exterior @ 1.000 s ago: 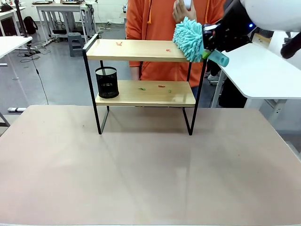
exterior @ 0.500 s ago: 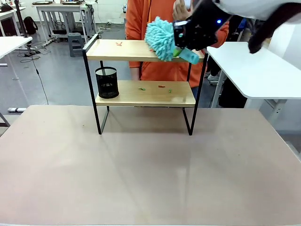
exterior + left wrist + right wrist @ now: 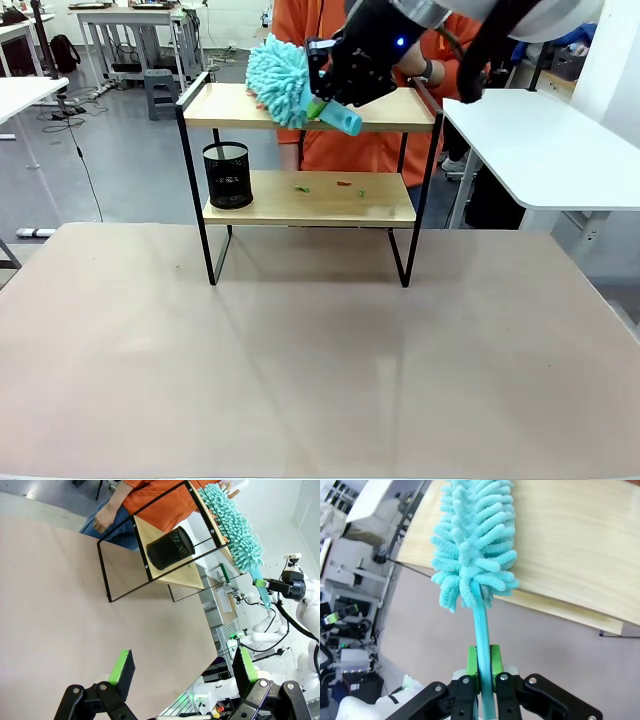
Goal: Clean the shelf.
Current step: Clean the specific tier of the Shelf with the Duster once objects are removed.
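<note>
Because the fluffy head must drag along the top board, my right claw [image 3: 322,100] is clamped on the handle of the teal duster [image 3: 278,65], laying it across the shelf [image 3: 395,108], which stands on the desk [image 3: 320,380] in the upper middle of the frame. My left claw [image 3: 182,667] hangs wide open and empty over the desk. A black mesh cup [image 3: 227,176] sits at the lower board's left end; I make out nothing inside. Small scraps [image 3: 343,183] lie right of it, unswept.
</note>
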You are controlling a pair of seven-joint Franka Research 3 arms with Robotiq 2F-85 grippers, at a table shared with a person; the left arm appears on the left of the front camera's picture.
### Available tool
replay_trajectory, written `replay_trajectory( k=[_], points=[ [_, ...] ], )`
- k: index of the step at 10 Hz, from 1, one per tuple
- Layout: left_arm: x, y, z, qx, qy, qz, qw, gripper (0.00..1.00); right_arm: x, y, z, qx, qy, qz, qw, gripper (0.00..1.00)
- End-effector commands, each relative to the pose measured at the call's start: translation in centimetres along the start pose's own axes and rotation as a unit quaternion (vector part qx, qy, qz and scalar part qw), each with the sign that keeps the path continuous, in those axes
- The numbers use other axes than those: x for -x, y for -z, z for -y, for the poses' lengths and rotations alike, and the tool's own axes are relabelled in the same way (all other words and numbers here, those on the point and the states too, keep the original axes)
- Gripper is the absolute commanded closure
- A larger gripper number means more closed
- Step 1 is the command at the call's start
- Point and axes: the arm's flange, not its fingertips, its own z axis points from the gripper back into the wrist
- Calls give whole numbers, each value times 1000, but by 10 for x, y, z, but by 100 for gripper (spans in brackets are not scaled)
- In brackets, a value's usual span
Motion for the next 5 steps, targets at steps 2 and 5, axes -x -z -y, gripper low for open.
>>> replay_trajectory(
  k=[2,5],
  points=[
    [0,2,1,9,11,9,1000,0,-1,-12,9,-58,-53,-55,995,88],
    [0,2,1,9,11,9,1000,0,19,-62,34,-133,-103,-117,979,88]
  ],
)
